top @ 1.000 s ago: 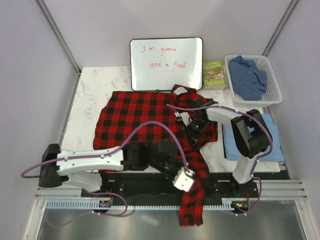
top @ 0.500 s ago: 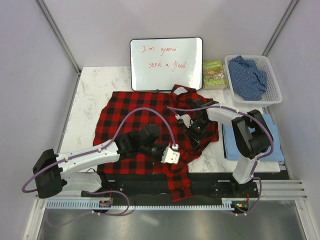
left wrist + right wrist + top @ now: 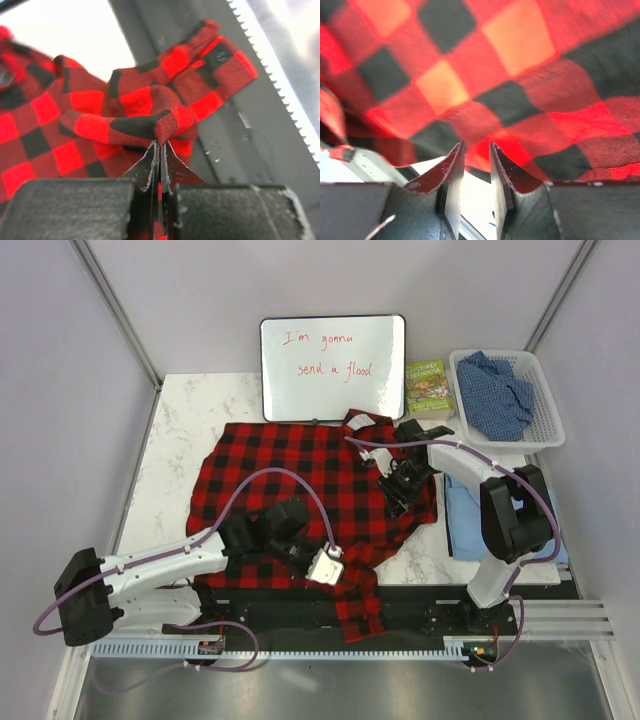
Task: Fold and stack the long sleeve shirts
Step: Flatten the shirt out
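– Left pincer (image 3: 335, 575), seen from above: what has it got, and why so near the front?
– It is clamped on the checked shirt (image 3: 280, 470) where the cloth spills over the table's (image 3: 180, 440) near edge; likely to draw that hanging part back onto the spread body; the right pincer (image 3: 402, 490) is moving above the shirt's right side.
– And the left wrist view?
– Jaws tight on a bunched fold of check.
– The right wrist view?
– Jaws narrowly apart, a cloth edge at their tips; whether pinched, nobody could tell.
– Counts?
– Three shirts: the checked one; a light blue shirt (image 3: 465, 530) flat at right, seemingly the stack's base; a dark blue shirt (image 3: 495, 390) waiting in the one basket (image 3: 548, 412); one whiteboard (image 3: 333, 368); one book (image 3: 429, 388).
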Tool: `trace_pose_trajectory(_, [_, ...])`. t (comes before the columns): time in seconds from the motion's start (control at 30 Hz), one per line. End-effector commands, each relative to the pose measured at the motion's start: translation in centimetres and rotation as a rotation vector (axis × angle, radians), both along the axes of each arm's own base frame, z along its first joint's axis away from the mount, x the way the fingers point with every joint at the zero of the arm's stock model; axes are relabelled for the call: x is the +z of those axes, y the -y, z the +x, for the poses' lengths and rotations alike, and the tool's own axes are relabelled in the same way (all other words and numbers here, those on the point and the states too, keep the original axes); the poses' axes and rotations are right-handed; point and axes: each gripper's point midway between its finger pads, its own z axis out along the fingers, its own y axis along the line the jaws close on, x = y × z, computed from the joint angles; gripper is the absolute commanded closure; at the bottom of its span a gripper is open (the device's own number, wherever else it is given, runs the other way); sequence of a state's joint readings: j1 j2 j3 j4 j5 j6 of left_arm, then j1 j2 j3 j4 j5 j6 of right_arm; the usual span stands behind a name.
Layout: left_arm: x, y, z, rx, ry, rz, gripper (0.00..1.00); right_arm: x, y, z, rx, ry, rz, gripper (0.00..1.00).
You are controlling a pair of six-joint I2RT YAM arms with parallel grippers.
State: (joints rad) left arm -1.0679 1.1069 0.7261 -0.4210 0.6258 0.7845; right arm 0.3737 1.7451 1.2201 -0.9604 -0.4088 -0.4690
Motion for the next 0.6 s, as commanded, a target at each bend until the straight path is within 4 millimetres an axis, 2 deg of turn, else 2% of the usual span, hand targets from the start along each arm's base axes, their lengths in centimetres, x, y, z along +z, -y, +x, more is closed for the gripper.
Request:
trace_pose_trajectory(0.0, [0.6,0.1,4.2,0.093,0.014,-0.030,0.98,-2.3,3.0,0.1,-0.024,-0.060,-0.076,0.67])
trace_pose_trajectory(0.07, [-0.6,-1.1,6.5,0.140,0.037,-0.010,0.98,-2.2,3.6,0.8,-0.036,-0.045,-0.080,0.67])
trace_pose_trajectory(0.1, [-1.0,-1.5,6.9,0.142,0.048,-0.002,0.98,-2.3,3.7,0.9,-0.039,-0.045,-0.082,0.67])
trace_pose_trajectory(0.23, [-3.8,-2.8,6.9,0.102,0.089,0.064,0.96,-2.2,3.4,1.0,-0.040,-0.065,-0.070,0.67])
trace_pose_trajectory(0.27, [-4.4,-3.2,7.7,0.124,0.106,0.091,0.91,-2.3,3.4,1.2,-0.041,-0.069,-0.070,0.67])
trace_pose_trajectory(0.3, [-4.7,-3.3,8.0,0.127,0.096,0.106,0.79,-2.3,3.3,1.2,-0.043,-0.070,-0.068,0.67])
trace_pose_trajectory(0.33, [-4.2,-3.4,8.3,0.129,0.092,0.098,0.61,-2.3,3.3,1.1,-0.042,-0.072,-0.066,0.66])
trace_pose_trajectory(0.4, [-1.1,-1.9,8.8,0.138,0.087,0.001,0.20,-2.2,3.2,1.2,-0.047,-0.073,-0.063,0.66])
trace_pose_trajectory(0.43, [1.0,-0.9,9.1,0.136,0.106,-0.070,0.06,-2.2,3.1,1.2,-0.049,-0.072,-0.059,0.66])
trace_pose_trajectory(0.47, [2.5,0.3,8.8,0.153,0.078,-0.108,0.05,-2.1,3.0,1.2,-0.049,-0.074,-0.055,0.66])
trace_pose_trajectory(0.5, [3.0,1.2,8.8,0.156,0.079,-0.117,0.05,-2.0,3.0,1.2,-0.046,-0.074,-0.052,0.66])
trace_pose_trajectory(0.53, [2.2,2.1,8.7,0.152,0.073,-0.090,0.08,-2.0,3.0,1.1,-0.049,-0.077,-0.054,0.66])
trace_pose_trajectory(0.57, [2.5,4.1,8.3,0.154,0.105,-0.093,0.10,-2.0,3.1,1.2,-0.048,-0.075,-0.055,0.66])
